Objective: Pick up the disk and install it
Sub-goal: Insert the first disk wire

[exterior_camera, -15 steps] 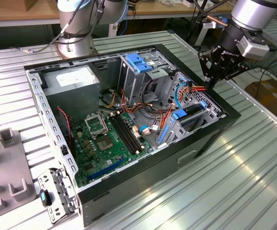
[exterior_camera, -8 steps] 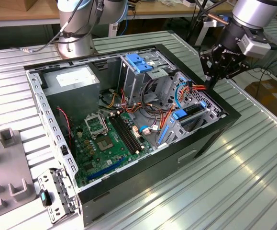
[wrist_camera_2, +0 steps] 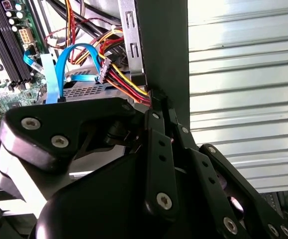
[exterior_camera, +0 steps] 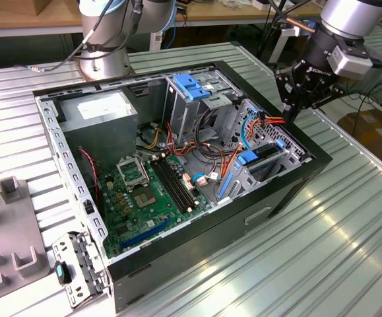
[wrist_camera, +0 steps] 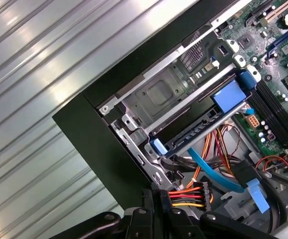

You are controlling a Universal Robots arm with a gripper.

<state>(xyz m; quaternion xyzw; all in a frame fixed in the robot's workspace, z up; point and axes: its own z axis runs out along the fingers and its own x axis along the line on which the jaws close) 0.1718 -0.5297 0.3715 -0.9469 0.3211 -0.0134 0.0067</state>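
A ribbed metal worktop (exterior_camera: 349, 238) carries an open black computer case (exterior_camera: 197, 264), with a grey block (exterior_camera: 9, 188) standing apart from it toward the worktop's near corner on the exterior view's left. Just inside the case's near wall lies the green circuit board (exterior_camera: 144, 198).

Beyond the board, along the case's edge on the exterior view's right, sits a low metal cage (exterior_camera: 243, 178). The disk (exterior_camera: 266, 155) seems to rest in this cage, though little more than a blue rail of it (wrist_camera: 183, 137) shows.

Just past the cage hangs the tool (exterior_camera: 289, 113), at the case's far corner on that side. In both wrist views its fingers (wrist_camera: 151, 199) are drawn narrow, and wires are pinched between them. The plug of these red, yellow and black wires (wrist_camera: 188, 194) lies just beside the tool (wrist_camera_2: 158, 99).

Farther back stand a blue latch (exterior_camera: 191, 86) on a taller cage and a grey box (exterior_camera: 101, 115) with a white sticker. The arm's base (exterior_camera: 105, 59) stands behind the case's far wall.
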